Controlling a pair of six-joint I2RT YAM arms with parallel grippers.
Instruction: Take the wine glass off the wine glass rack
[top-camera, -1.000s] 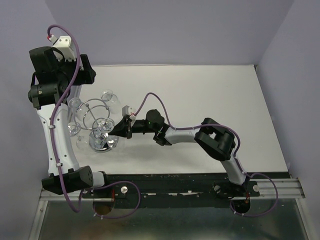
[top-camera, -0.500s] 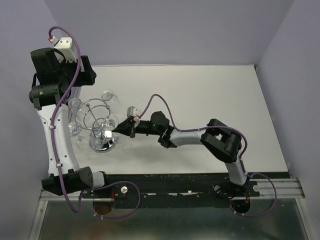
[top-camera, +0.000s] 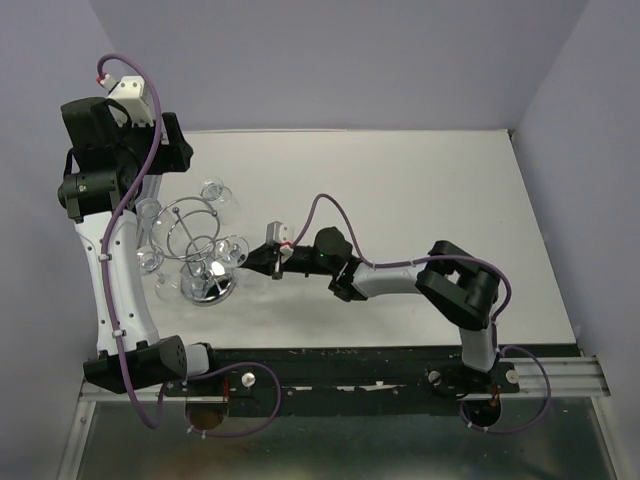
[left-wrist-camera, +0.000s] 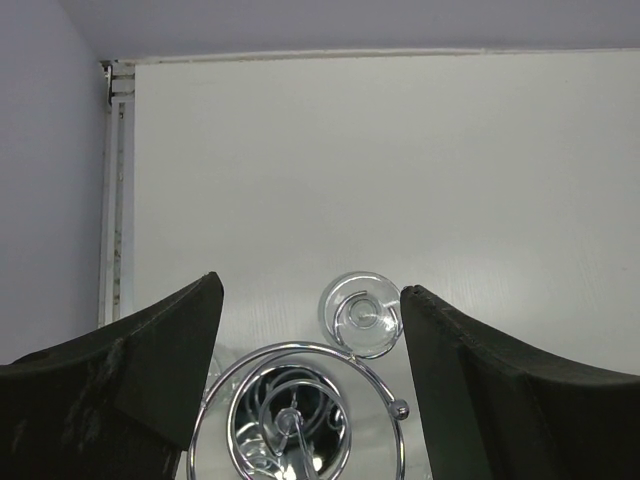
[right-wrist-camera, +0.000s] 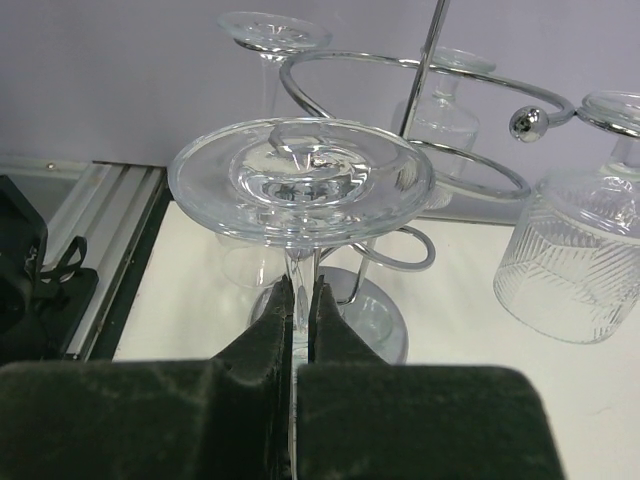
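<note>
The wine glass rack (top-camera: 190, 225) stands at the table's left, its chrome rings above a round mirror base (top-camera: 208, 290). Several glasses hang upside down from it. My right gripper (top-camera: 250, 260) is shut on the stem of one wine glass (top-camera: 232, 249) at the rack's right side. In the right wrist view the stem (right-wrist-camera: 301, 290) is pinched between the fingers, the foot (right-wrist-camera: 300, 178) on top, just in front of a small wire loop (right-wrist-camera: 405, 262). My left gripper (top-camera: 170, 150) is open and empty above the rack, which also shows in the left wrist view (left-wrist-camera: 292, 348).
Other hanging glasses: a ribbed one (right-wrist-camera: 568, 240), two farther back (right-wrist-camera: 272, 35) (right-wrist-camera: 450, 100), and one below the left gripper (left-wrist-camera: 360, 313). A wall rises left of the rack. The table's rail edge (right-wrist-camera: 110, 260) is near.
My right gripper has drawn back to the right, away from the rack's rod, with the wine glass in it. The left arm has barely moved.
</note>
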